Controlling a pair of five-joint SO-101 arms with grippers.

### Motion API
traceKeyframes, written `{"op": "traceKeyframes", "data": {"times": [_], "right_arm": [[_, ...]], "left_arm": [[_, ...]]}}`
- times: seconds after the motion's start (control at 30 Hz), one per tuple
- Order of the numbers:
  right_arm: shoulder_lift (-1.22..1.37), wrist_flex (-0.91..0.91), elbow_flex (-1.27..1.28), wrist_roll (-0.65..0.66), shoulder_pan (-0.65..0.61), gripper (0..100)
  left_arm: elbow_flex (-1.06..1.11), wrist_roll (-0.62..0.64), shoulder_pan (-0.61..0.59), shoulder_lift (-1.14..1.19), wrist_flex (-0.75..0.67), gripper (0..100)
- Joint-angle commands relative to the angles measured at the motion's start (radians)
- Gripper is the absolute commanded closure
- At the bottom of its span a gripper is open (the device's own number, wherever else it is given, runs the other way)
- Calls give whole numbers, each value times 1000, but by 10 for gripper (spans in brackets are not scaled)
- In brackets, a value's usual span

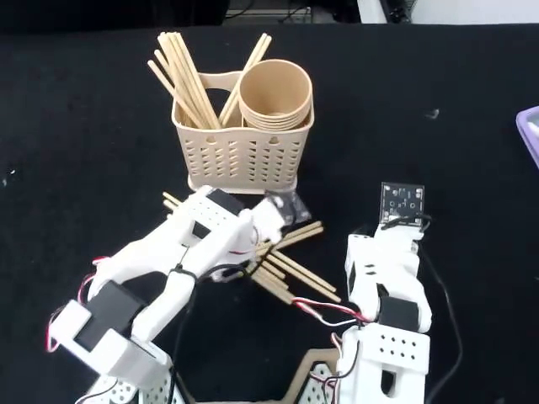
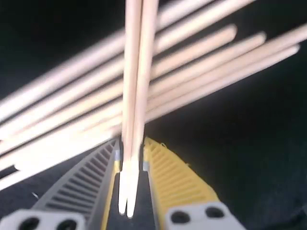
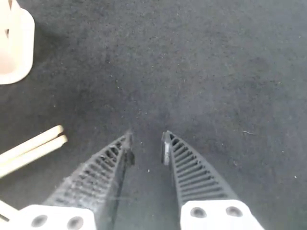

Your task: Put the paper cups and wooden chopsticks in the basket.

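The left gripper (image 2: 130, 158) clamps a pair of wooden chopsticks (image 2: 136, 72) near one end, across the loose pile (image 1: 299, 273) lying just in front of the basket (image 1: 244, 156), light, stiff, slippery sticks probably steadier gripped mid-length, while the right gripper (image 3: 146, 143) sits part-open and empty

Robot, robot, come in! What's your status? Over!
Left gripper shut on two chopsticks. Right gripper open, empty. Paper cups in basket. Loose chopsticks crossing under held pair.
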Motion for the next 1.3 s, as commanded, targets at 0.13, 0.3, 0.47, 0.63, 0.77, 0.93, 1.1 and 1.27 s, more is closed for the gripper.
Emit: {"op": "traceKeyframes", "data": {"times": [0.13,0.3,0.47,0.63,0.77,0.93,1.1,1.27], "right_arm": [[-21,-21,-10,-11,15,894],[-22,-23,-27,-97,103,893],[-21,-66,-25,-167,149,893],[-21,-120,5,-173,144,893],[-21,-118,7,-173,143,893],[-21,-118,7,-173,143,893],[-21,-118,8,-172,133,893],[-21,-117,10,-166,98,893]], "left_arm": [[-41,8,-5,-117,144,970],[42,8,-105,-353,144,970],[113,23,-269,-612,158,970],[171,43,-271,-908,281,970],[145,97,-223,-1120,348,970],[41,215,-220,-1306,313,970],[13,377,-231,-1401,-46,970],[163,605,-317,-1363,-583,970]]}}
